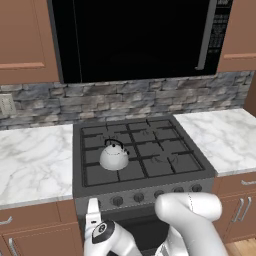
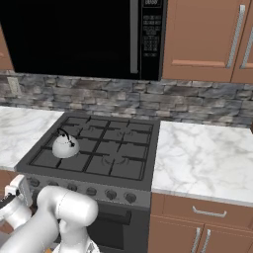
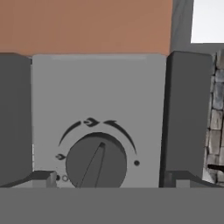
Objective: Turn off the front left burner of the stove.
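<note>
Stove (image 1: 145, 192) sits between two marble counters (image 1: 32, 160), microwave (image 1: 135, 35) above it, stone backsplash (image 1: 125, 100) behind. Front left burner (image 1: 107, 170) lies at the near left of the grate; a white kettle (image 1: 114, 156) stands on it, also seen in the right base view (image 2: 65, 146) at the left side of the cooktop. Row of round knobs (image 1: 138, 197) runs along the stove's front panel. Arm is folded low in front of the stove, hand down at the left end of the panel; gripper (image 1: 92, 210) points up toward the leftmost knob area. In the hand view the gripper (image 3: 100, 179) faces one knob (image 3: 96, 164) head-on, close: round dark dial with a raised bar tilted off vertical, arc markings around it on the grey panel. Fingers (image 3: 179, 118) stand well apart, one on each side of the knob, neither touching it. Brown cabinet (image 3: 83, 26) shows beyond the panel.
</note>
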### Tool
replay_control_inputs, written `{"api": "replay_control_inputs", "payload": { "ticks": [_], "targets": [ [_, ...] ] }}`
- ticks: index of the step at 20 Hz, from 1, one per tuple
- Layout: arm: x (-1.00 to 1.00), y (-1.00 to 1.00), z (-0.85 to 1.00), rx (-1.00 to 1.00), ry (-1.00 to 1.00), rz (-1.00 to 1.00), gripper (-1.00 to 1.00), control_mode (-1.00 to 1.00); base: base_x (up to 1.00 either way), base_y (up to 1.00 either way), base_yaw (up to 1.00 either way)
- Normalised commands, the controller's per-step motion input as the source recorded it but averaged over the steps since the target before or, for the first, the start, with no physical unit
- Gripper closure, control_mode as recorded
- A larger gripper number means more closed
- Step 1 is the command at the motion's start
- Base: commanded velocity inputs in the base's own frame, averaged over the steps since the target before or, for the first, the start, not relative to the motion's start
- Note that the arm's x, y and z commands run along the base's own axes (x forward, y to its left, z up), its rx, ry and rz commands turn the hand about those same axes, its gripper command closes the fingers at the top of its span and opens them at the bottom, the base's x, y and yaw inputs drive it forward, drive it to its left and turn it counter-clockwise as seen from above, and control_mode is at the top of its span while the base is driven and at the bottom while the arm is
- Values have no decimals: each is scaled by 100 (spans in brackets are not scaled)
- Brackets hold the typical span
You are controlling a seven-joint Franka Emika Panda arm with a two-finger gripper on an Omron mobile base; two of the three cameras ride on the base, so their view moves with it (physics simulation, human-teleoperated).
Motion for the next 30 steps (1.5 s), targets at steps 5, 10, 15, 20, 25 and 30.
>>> {"api": "replay_control_inputs", "payload": {
  "ticks": [5,10,15,20,25,30],
  "targets": [
    [21,0,0,3,-3,3,-100,-100,0,0,0],
    [16,0,-2,1,-4,3,-100,-100,0,0,0],
    [7,0,-9,0,-4,3,-100,-100,0,0,0],
    [7,0,-3,0,-3,2,-100,-100,0,0,0],
    [6,0,0,0,-1,0,-100,-100,0,0,0],
    [13,0,-11,1,-2,1,-100,-100,0,0,0]
  ]
}}
